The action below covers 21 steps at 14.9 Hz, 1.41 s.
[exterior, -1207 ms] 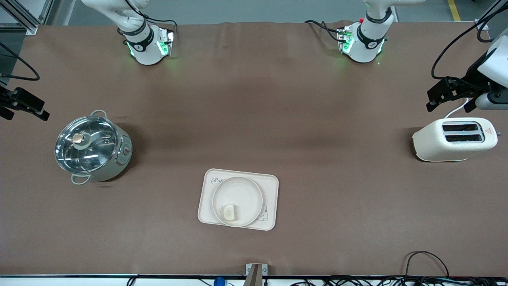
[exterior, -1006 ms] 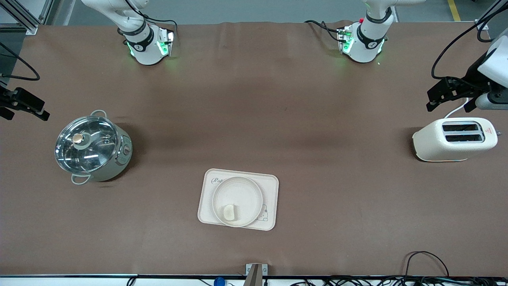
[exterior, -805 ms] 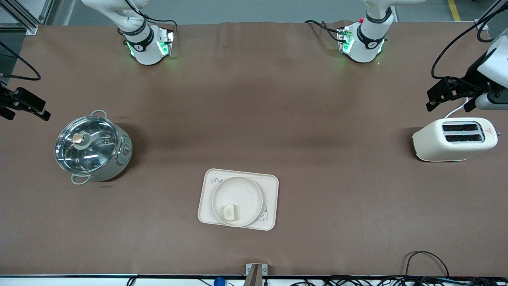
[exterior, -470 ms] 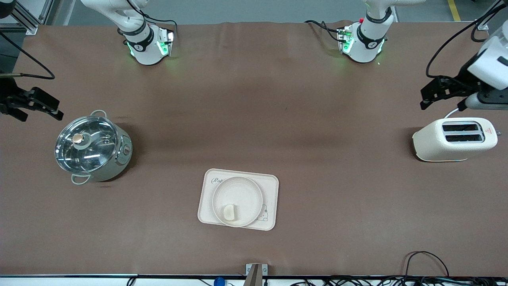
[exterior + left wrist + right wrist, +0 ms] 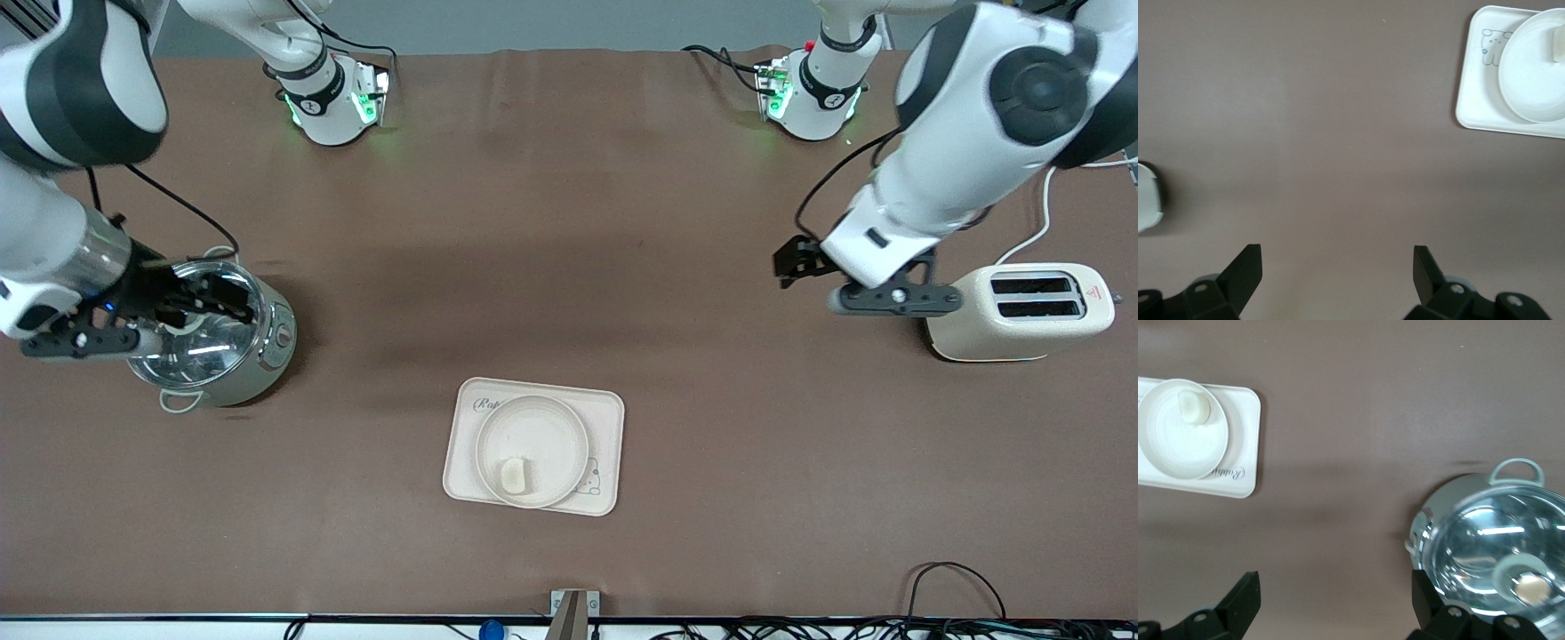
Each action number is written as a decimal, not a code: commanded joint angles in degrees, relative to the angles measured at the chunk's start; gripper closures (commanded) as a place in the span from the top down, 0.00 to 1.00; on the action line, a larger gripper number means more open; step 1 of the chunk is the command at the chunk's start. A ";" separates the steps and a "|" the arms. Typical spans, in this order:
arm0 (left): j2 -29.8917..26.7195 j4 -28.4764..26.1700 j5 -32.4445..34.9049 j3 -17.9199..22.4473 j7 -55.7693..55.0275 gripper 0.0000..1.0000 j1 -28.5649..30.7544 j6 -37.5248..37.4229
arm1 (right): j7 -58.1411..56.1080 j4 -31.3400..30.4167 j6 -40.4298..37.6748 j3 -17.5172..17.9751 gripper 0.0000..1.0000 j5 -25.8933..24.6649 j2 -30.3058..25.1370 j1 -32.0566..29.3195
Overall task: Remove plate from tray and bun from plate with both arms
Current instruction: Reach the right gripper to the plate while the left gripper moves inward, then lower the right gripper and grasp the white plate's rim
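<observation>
The rectangular cream tray [image 5: 610, 416] lies near the front edge of the table, midway between the arms. The round plate [image 5: 533, 427] sits on it, and the small pale bun [image 5: 514, 475] lies on the plate's nearer part. My left gripper [image 5: 786, 265] is open and empty, up over bare table beside the toaster. Its wrist view shows the tray [image 5: 1469, 93], plate [image 5: 1531, 77] and bun [image 5: 1558, 43] well away from the gripper [image 5: 1337, 267]. My right gripper [image 5: 227, 300] is open and empty over the pot. Its wrist view shows the tray [image 5: 1245, 463], plate [image 5: 1178, 443] and bun [image 5: 1193, 407] far from the gripper [image 5: 1336, 593].
A steel pot with a glass lid [image 5: 258, 356] stands toward the right arm's end, also in the right wrist view [image 5: 1491, 540]. A cream toaster [image 5: 1018, 311] stands toward the left arm's end. Cables [image 5: 951, 578] lie along the front edge.
Both arms have swung in from the table's ends toward the middle. The right gripper now hangs over the pot and the left gripper beside the toaster. Tray, plate and bun have not moved.
</observation>
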 commanded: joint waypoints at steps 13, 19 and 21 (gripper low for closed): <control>-3.05 2.22 1.37 -3.55 -4.28 1.00 -1.17 -3.74 | 25.24 2.92 39.38 -0.35 0.99 11.66 28.99 19.88; -2.79 2.83 0.76 -3.46 -4.29 1.00 -1.08 -3.48 | 26.84 8.91 42.97 -1.49 0.75 7.80 37.01 21.56; -2.70 3.19 1.02 -3.46 -4.19 1.00 -0.47 -3.56 | 26.75 8.91 44.83 -1.49 0.62 5.77 37.89 21.91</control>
